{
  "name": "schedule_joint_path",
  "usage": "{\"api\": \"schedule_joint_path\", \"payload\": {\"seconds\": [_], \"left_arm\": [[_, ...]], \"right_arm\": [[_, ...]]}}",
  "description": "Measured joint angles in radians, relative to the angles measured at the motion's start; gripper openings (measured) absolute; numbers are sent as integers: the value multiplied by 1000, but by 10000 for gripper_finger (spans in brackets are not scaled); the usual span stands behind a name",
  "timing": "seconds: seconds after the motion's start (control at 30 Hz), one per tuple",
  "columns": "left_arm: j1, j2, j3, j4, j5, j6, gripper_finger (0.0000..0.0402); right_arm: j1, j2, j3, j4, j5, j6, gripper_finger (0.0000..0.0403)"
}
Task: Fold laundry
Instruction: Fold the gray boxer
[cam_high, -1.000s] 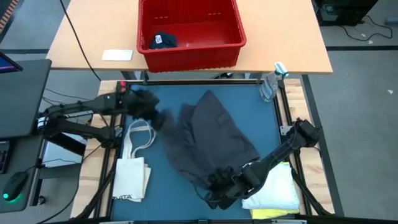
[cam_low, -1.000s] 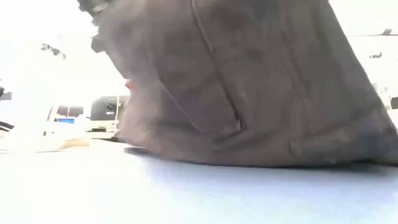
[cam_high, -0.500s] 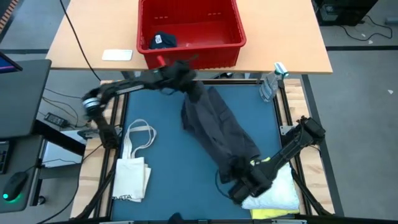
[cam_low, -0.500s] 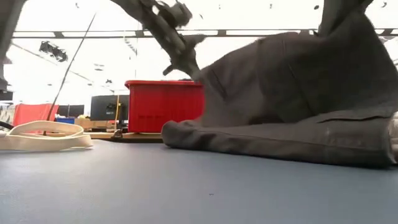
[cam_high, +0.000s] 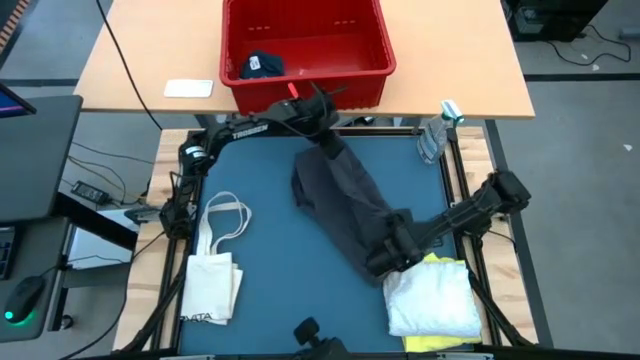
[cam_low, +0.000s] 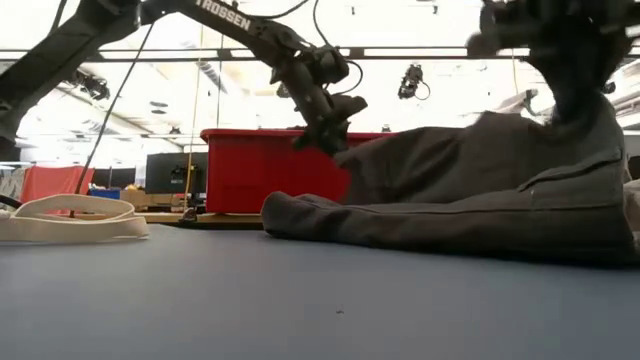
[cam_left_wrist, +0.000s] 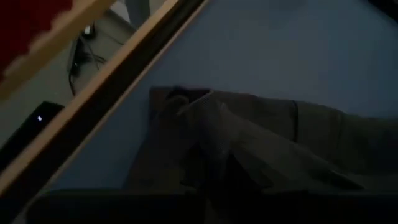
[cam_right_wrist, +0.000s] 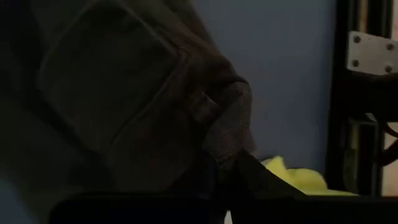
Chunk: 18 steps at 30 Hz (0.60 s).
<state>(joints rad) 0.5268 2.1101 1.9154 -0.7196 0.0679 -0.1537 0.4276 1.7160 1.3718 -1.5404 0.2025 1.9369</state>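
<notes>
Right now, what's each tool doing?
Left tool: at the far end of the grey garment; nearly shut on the cloth.
Right tool: shut on the grey garment's near end.

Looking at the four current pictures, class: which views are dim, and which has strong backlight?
Left wrist view: very dim, the dark grey garment barely readable. Right wrist view: equally dim, cloth filling the left half, only the yellow garment and the metal bracket catching light. Low view: bright ceiling glare behind, so the left tool shows as a silhouette. High view: evenly lit, the red bin clear.
</notes>
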Motion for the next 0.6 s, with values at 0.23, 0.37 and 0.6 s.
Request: {"api": "schedule_joint_path", "payload": {"seconds": [0.23, 0.37, 0.6], "left_arm": [[30, -5, 55, -136, -7, 105, 137], [57, -7, 57, -261, -10, 170, 187], [84, -28, 56, -480, 52, 287, 223]], "right_arm": [[-66, -135, -242, 294, -199, -37, 106], [-77, -190, -330, 400, -243, -5, 163], [-28, -280, -290, 293, -96, 163, 195]]}}
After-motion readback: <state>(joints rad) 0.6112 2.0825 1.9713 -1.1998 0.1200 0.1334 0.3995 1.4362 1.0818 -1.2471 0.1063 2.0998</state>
